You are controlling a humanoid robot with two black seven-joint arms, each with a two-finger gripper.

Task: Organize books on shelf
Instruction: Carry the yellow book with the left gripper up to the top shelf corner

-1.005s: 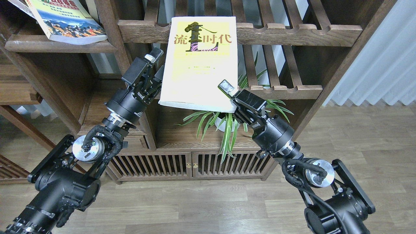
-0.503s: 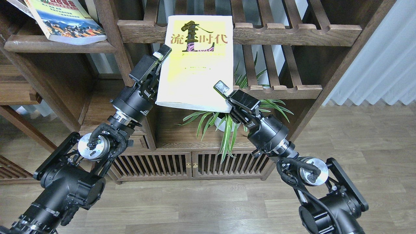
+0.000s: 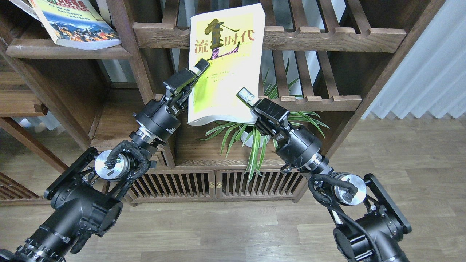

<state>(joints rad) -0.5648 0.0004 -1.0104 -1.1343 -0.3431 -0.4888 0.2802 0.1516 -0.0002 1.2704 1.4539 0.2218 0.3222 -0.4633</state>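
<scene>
A yellow-green book [image 3: 226, 62] is seen held aloft between two black arms in front of a slatted rack [image 3: 327, 34], its cover tilted and its top corner raised past the rack's scalloped front rail. The left end effector [image 3: 194, 78] is pinched on the book's left edge, one finger lying across the cover; the right end effector [image 3: 249, 103] is pressed to the lower right corner, one finger visible above the cover, though whether that corner is truly clamped cannot be told. A second book with a colourful landscape cover [image 3: 74, 23] is shown resting on the shelf [image 3: 65, 51] at upper left, overhanging the board's rounded front edge. A potted plant [image 3: 255, 134] stands on a lower plank, just beneath the raised book. The step in hand is judged to be the carrying of the yellow-green book toward the shelf, with the placing not yet done. The next move would appear to call for the book to be raised higher and kept in front of the slatted rack, with the two grips kept coordinated so the bending pages are not let slip.
</scene>
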